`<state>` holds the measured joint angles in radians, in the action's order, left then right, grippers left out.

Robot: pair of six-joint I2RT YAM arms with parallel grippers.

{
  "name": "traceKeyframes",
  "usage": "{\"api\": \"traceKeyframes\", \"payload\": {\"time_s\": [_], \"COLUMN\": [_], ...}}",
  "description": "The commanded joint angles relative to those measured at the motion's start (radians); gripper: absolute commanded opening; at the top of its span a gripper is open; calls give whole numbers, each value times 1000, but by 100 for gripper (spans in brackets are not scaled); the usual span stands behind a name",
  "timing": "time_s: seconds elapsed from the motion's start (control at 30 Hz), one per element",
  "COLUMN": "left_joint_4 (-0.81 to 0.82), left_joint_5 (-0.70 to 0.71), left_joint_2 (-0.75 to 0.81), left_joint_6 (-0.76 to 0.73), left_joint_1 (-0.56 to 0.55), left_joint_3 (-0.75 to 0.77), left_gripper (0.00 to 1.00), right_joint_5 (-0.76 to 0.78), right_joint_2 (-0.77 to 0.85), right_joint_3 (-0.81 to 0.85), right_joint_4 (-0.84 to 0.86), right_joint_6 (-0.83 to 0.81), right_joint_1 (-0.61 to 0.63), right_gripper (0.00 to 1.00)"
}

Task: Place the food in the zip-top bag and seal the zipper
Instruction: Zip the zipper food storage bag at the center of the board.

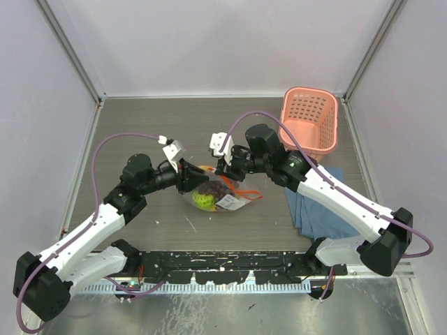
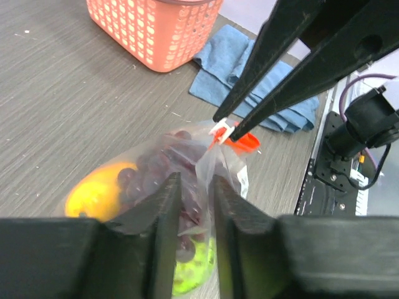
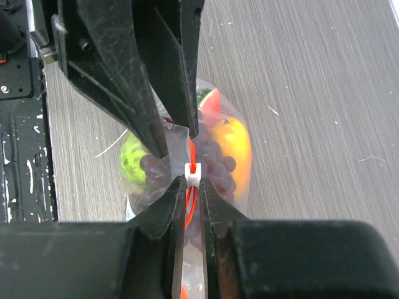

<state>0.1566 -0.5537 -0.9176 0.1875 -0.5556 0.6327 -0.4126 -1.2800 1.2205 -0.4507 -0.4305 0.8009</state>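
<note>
Your right gripper [image 3: 192, 185] is pinching the zipper [image 2: 244, 142] at the mouth of the zip-top bag [image 1: 213, 194], mid-table. Your left gripper [image 2: 192, 190] is standing slightly parted around bag film, with the food [image 2: 100, 194] lying inside just below.

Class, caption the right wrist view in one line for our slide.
Right pincer grips the white zipper slider over the zip-top bag of fruit, left pincer facing it.
</note>
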Motion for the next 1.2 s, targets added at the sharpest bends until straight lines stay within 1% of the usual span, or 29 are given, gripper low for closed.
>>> {"api": "traceKeyframes", "payload": {"time_s": [0.0, 0.1, 0.17, 0.3, 0.4, 0.53, 0.7, 0.73, 0.83, 0.87, 0.97, 1.1, 1.17], "left_joint_4": [3, -15, -39, -56, -52, -76, -110, -115, -117, -115, -69, 1, 42], "left_joint_5": [-90, -129, -155, -203, -236, -258, -285, -286, -288, -293, -277, -98, -57], "left_joint_2": [-8, -31, -57, -106, -132, -175, -207, -210, -217, -216, -203, -180, -174], "left_joint_6": [-86, -132, -157, -180, -191, -212, -236, -241, -245, -242, -201, -80, -19], "left_joint_1": [6, 6, 6, 6, 6, 6, 6, 6, 6, 6, 6, 7, 6], "left_joint_3": [65, 97, 126, 184, 203, 219, 224, 224, 226, 228, 215, 174, 148], "left_gripper": [34, 47, 51, 53, 51, 46, 34, 28, 3, 0, 0, 0, 0], "right_joint_5": [-22, -47, -69, -105, -109, -114, -111, -109, -107, -103, -76, -18, 9], "right_joint_2": [8, -11, -23, -47, -56, -58, -56, -56, -55, -55, -47, -32, -26], "right_joint_3": [103, 150, 174, 208, 213, 215, 220, 219, 216, 213, 190, 151, 133], "right_joint_4": [3, -30, -52, -94, -100, -99, -98, -97, -97, -98, -97, -106, -111], "right_joint_6": [-54, -82, -98, -127, -132, -136, -139, -139, -137, -136, -129, -110, -101], "right_joint_1": [-5, -6, -6, -6, -6, -6, -6, -6, -6, -6, -6, -9, -12], "right_gripper": [1, 1, 1, 1, 1, 1, 1, 1, 1, 1, 1, 1, 1]}}
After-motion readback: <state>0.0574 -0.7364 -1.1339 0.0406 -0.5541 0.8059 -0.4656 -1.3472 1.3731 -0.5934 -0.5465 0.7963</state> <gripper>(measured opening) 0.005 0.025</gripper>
